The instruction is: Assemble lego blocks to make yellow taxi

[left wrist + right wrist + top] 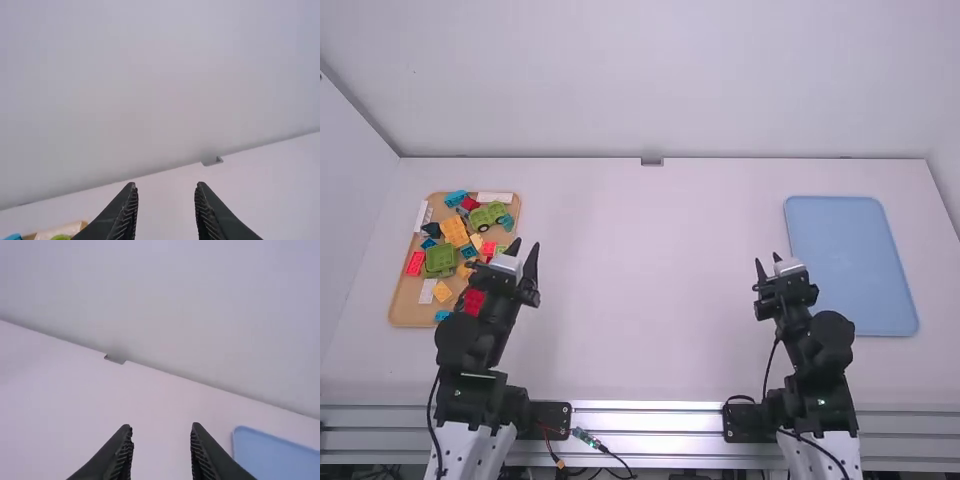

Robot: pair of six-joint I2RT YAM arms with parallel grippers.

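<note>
Blocks (453, 231) just L of lt. end effector (526, 248)

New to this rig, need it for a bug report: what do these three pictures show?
Two robot arms, left and right, stand at a white table. The high picture looks down from above and behind them. The other two come from cameras on the wrists, each with its own fingers at the bottom edge. On the table's left is a brown tray of colorful toy bricks; on its right, a blue tray. The left hand and right hand are open, holding nothing.
</note>
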